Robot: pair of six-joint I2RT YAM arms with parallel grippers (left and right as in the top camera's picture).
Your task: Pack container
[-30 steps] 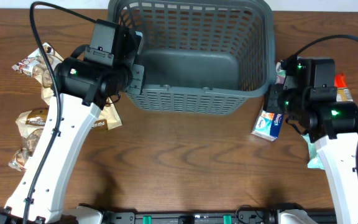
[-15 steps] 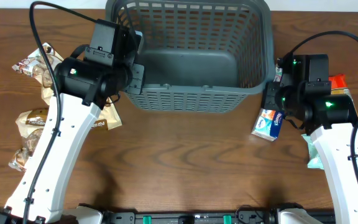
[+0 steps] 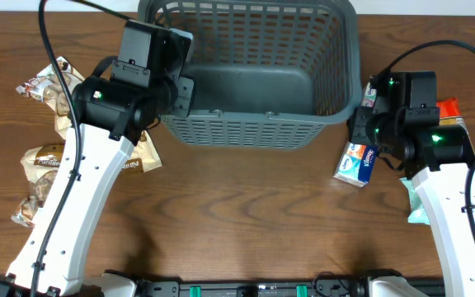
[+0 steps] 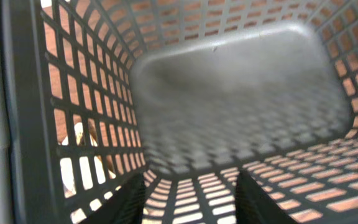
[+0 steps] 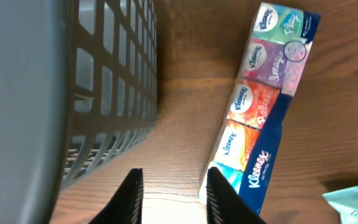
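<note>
Dark grey slotted plastic basket point(image 3: 246, 132), rectangular and deep, is sitting at the far middle of the brown wooden surface point(image 3: 246, 214) in the overhead view, its floor showing bare. Over the last second it has been sliding a little away from the arms and toward the robot's left, and the right arm has been creeping in after it. The left hand point(image 3: 180, 89) is reaching over the basket's near-left corner; the right hand point(image 3: 359, 128) is hovering just beside the basket's near-right corner. A blue multicolour Kleenex tissue pack point(image 3: 358, 162) is lying just outside that right corner, and crinkled brown snack packets point(image 3: 44, 165) are lying to the left of the basket.

In the left wrist view the left hand point(image 4: 191, 199) is looking down at a slant into the basket, with its fingers spread wide and nothing between them but lattice wall; it is pinching nothing.

In the right wrist view the right hand point(image 5: 174, 196) is also standing spread and empty, with bare wood between the fingers, the basket wall point(image 5: 110, 74) on one side and the tissue pack point(image 5: 260, 112) on the other, its far finger overlapping the pack's end.

The shift seems to be repositioning only: packing is not yet beginning, and the tissue pack is looking like the likeliest first item.
</note>
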